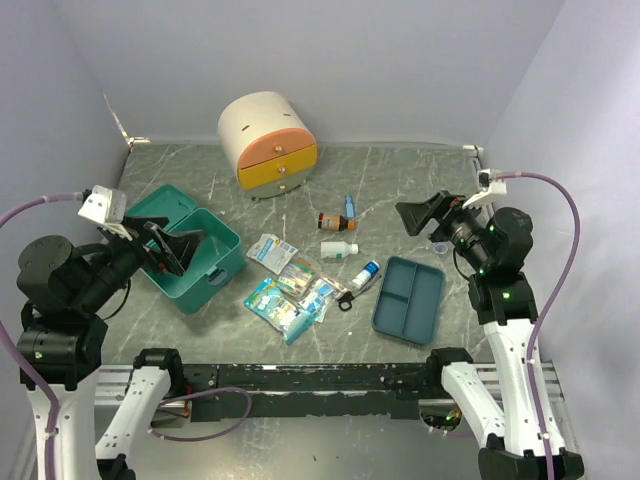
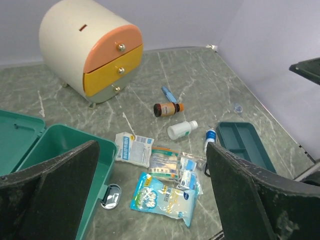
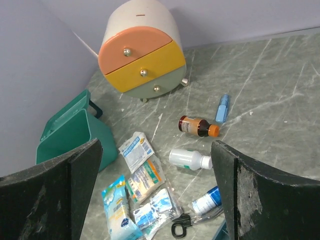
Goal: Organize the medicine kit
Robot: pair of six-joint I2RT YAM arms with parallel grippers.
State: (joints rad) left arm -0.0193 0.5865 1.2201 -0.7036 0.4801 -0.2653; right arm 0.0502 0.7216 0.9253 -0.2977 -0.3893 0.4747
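Observation:
The medicine kit (image 1: 205,268) is a teal box standing open at the table's left, lid (image 1: 160,205) tipped back, and its inside (image 2: 47,150) looks empty. My left gripper (image 1: 178,250) hovers open over the kit with nothing in it. Loose supplies lie in the middle: several packets (image 1: 290,293), a brown bottle (image 1: 335,221), a white bottle (image 1: 338,249), a blue-labelled bottle (image 1: 365,274), scissors (image 1: 345,298) and a blue tube (image 1: 350,206). My right gripper (image 1: 420,215) hangs open and empty, high at the right, well apart from them.
A cream cabinet (image 1: 267,143) with orange and yellow drawers stands at the back. A dark-blue divided tray (image 1: 408,298) lies at the front right beside the scissors. Walls close in the left, back and right sides of the marble table (image 1: 420,180).

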